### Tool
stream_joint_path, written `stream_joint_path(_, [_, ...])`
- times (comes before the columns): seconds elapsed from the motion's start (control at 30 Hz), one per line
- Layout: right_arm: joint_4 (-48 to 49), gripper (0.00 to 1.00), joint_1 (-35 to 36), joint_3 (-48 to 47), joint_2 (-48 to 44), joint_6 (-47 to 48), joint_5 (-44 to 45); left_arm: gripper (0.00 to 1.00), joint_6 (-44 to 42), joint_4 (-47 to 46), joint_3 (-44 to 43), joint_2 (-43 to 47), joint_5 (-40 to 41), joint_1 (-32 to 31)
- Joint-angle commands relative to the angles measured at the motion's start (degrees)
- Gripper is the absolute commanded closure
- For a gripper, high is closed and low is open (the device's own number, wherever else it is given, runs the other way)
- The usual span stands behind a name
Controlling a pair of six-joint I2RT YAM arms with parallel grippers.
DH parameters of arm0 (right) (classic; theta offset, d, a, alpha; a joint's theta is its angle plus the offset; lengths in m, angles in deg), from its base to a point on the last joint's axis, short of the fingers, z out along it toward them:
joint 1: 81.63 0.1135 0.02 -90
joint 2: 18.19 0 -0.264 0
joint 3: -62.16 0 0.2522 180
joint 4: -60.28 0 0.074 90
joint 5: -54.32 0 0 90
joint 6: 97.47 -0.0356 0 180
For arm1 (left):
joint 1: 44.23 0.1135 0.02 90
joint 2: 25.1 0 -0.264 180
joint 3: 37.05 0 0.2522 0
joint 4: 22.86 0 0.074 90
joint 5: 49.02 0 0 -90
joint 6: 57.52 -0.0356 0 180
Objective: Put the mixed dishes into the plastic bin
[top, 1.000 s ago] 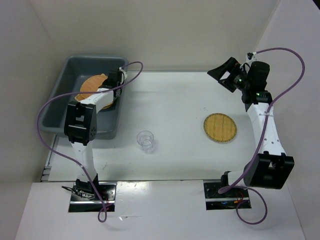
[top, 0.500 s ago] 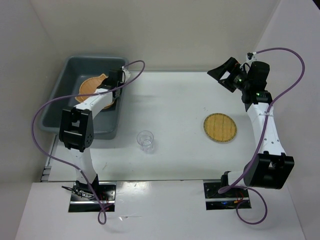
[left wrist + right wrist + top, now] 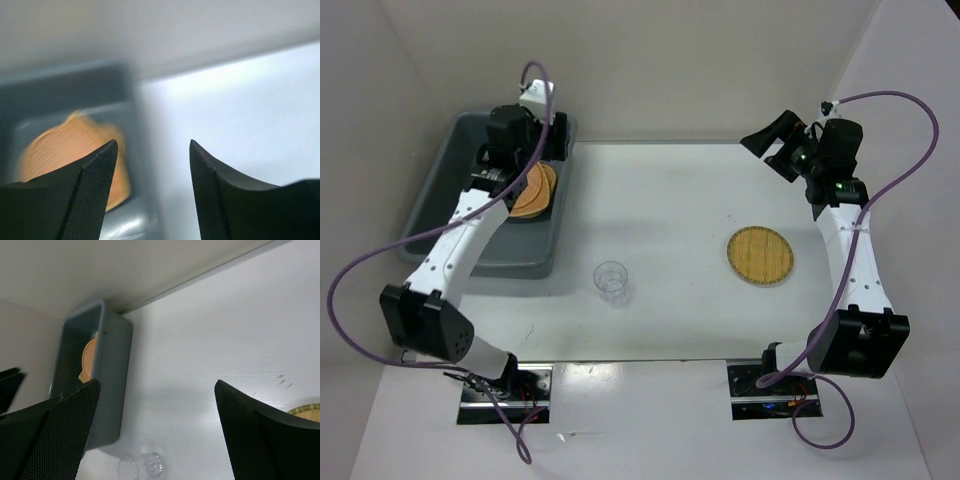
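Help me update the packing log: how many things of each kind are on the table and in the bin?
Grey plastic bin: 1
Woven trays: 3 in view, a round woven tray on the table and two overlapping orange woven trays in the bin, partly hidden, so more may lie there
Clear plastic cup: 1
Total: 5 in view

The plastic bin (image 3: 432, 200) is smooth grey plastic with a dull sheen. The orange trays (image 3: 535, 190) in it and the round tray (image 3: 760, 256) on the desk look like woven bamboo, ribbed and matt (blur in the left wrist view hides the weave). The cup (image 3: 611, 281) is clear, glossy plastic. The desk (image 3: 670, 190) is white, smooth and matt, with a few faint scuffs. The left end effector (image 3: 152, 147) and the right end effector (image 3: 155, 390) carry black pads (image 3: 250, 440) with a fine mesh texture. The cables (image 3: 360, 270) have smooth purple sheathing.
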Motion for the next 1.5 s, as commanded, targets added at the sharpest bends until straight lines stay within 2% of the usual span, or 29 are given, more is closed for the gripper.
stream_joint_path(0.0, [-3.15, 0.00, 0.43, -4.52, -0.57, 1.74, 8.66, 0.33, 19.06, -4.64, -1.94, 2.88, -23.50, -0.56])
stream_joint_path(0.07, [-4.91, 0.00, 0.43, -4.53, -0.04, 2.36, 13.85, 0.33, 28.38, -9.37, 1.74, 1.75, -31.33, -0.56])
stream_joint_path(0.1, [-4.92, 0.00, 0.43, -5.05, -0.04, 2.88, 15.52, 0.33, 31.28, -11.83, 3.32, 1.13, -38.85, -0.56])
stream_joint_path(0.13, [-5.96, 0.00, 0.43, -5.58, -0.04, 2.88, 17.36, 0.33, 36.36, -15.60, 4.64, -0.87, -41.27, -1.17])
stream_joint_path(0.17, [-7.45, 0.00, 0.43, -6.11, 0.57, 2.88, 21.12, 0.33, 37.97, -16.59, 5.35, -2.20, -42.86, -2.49])
stream_joint_path(0.33, [-13.09, 0.00, -0.36, -10.94, 6.19, 4.64, 25.03, 0.34, 41.41, -19.41, 5.36, -12.57, -50.86, -7.32])
stream_joint_path(0.6, [-14.24, 0.00, -2.82, -11.74, 9.63, 4.64, 25.03, 0.34, 44.93, -19.59, -3.76, -29.78, -57.46, -15.94])
stream_joint_path(0.77, [-13.71, 0.00, -2.82, -10.07, 8.58, 4.64, 25.03, 0.35, 48.18, -20.99, -8.26, -37.27, -58.70, -20.24])
stream_joint_path(1.0, [-12.56, 0.00, -2.82, -8.84, 7.52, 4.12, 23.80, 0.37, 52.23, -22.93, -14.76, -47.90, -57.91, -22.88])
stream_joint_path(1.27, [-10.89, 0.00, -2.82, -7.52, 5.67, 3.59, 21.43, 0.37, 56.35, -22.40, -21.54, -53.45, -49.58, -24.82])
stream_joint_path(1.47, [-9.66, 0.00, -2.82, -5.33, 4.44, 3.06, 20.10, 0.38, 61.54, -22.93, -27.42, -59.95, -48.34, -27.02])
